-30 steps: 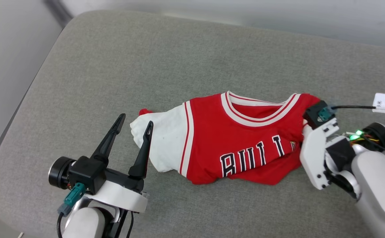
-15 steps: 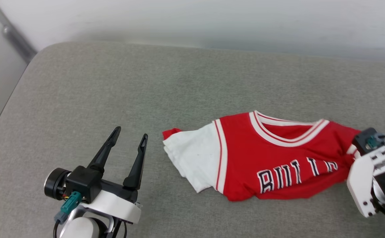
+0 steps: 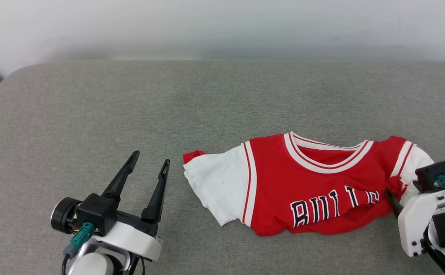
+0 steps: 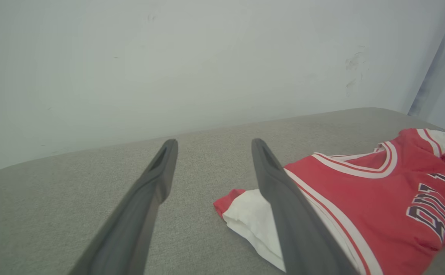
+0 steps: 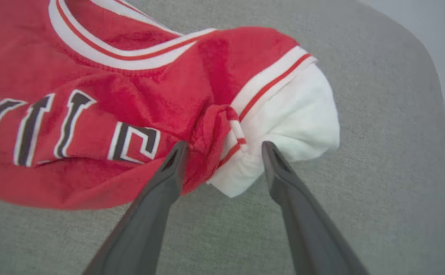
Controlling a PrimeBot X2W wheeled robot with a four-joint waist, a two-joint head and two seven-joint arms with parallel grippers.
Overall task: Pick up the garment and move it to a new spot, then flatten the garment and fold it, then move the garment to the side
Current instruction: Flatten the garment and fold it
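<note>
The shirt [image 3: 276,183] is red with white short sleeves, and red-and-white striped bands edge its neck and sleeve seams. Black letters outlined in white cross the chest, and a scrap of red shows at one white sleeve's tip. The cushion [image 3: 92,107] is a plain grey-green weave; the wall [image 3: 222,23] is pale grey-white. The left gripper [image 3: 150,157] has black fingers, a white shell and a teal plug [image 3: 80,233], while the right gripper [image 5: 224,147] shows dark grey fingers.

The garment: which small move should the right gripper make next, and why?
Probably draw the right gripper back from the bunched seam of the garment: its open fingers have just let go of that fold, and the shirt lies crumpled. The left gripper is open, clear of it.
</note>
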